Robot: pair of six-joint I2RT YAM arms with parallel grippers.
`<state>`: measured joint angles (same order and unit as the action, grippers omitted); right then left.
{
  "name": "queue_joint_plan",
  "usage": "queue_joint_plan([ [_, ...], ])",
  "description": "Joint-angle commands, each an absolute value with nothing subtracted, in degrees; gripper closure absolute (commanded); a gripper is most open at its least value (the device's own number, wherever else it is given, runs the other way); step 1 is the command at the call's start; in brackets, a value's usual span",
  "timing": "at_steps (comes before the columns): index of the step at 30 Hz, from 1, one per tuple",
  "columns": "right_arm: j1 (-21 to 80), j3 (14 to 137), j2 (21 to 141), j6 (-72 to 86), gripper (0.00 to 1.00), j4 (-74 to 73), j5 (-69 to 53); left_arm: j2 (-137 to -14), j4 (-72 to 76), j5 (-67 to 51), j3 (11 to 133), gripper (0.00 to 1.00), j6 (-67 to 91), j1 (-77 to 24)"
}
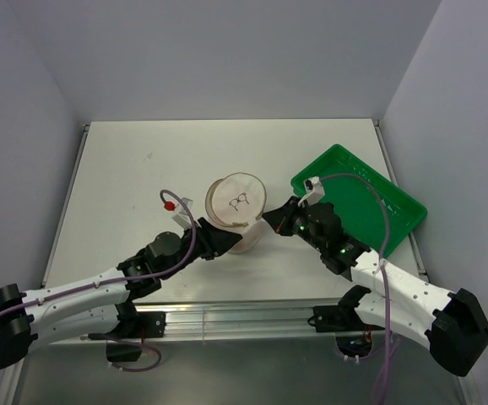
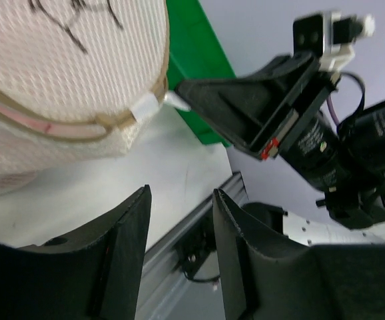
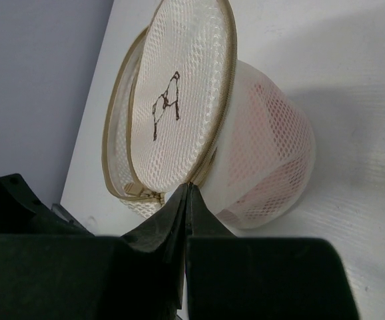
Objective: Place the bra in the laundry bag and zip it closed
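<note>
The laundry bag (image 1: 237,202) (image 2: 59,67) (image 3: 179,87) stands mid-table, a round white mesh case with a beige zipper and a dark mark on its lid. The lid gapes along one side. The pale pink bra (image 3: 272,127) shows through the mesh inside. My right gripper (image 1: 269,219) (image 3: 190,187) (image 2: 180,90) is shut on the bag's zipper rim, where a small silver pull (image 2: 176,100) meets its tips. My left gripper (image 1: 223,240) (image 2: 181,191) hangs open just off the bag's near side. Nothing is between its fingers.
A green plastic tray (image 1: 371,202) (image 2: 192,47) lies to the right of the bag, behind my right arm. An aluminium rail (image 1: 244,316) runs along the table's near edge. Grey walls close in the left, back and right sides.
</note>
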<state>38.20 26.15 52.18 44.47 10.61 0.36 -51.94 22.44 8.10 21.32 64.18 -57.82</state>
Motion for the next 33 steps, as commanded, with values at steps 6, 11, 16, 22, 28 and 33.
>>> queue_joint_plan([
  [6, 38.0, 25.0, 50.5, 42.8, 1.0, 13.5, 1.1, -52.2, 19.2, 22.5, 29.4, 0.51, 55.2, -58.5],
  [11, 38.1, 25.5, 51.4, 42.7, 1.0, 14.2, 0.4, -57.2, 16.8, 20.7, 33.0, 0.52, 48.4, -58.5],
  [16, 38.1, 25.5, 51.6, 42.6, 1.0, 14.3, 0.4, -62.2, 14.7, 19.4, 35.4, 0.53, 47.1, -58.4],
  [22, 38.1, 25.3, 51.0, 42.3, 1.0, 14.0, 0.7, -62.2, 16.7, 19.2, 32.3, 0.54, 49.9, -58.4],
  [28, 38.1, 25.2, 50.6, 42.3, 1.0, 13.7, 0.9, -63.6, 16.7, 20.0, 32.5, 0.55, 50.2, -58.4],
  [33, 38.1, 25.2, 50.6, 42.0, 1.0, 13.5, 1.2, -62.7, 14.6, 22.1, 32.1, 0.56, 51.4, -58.4],
])
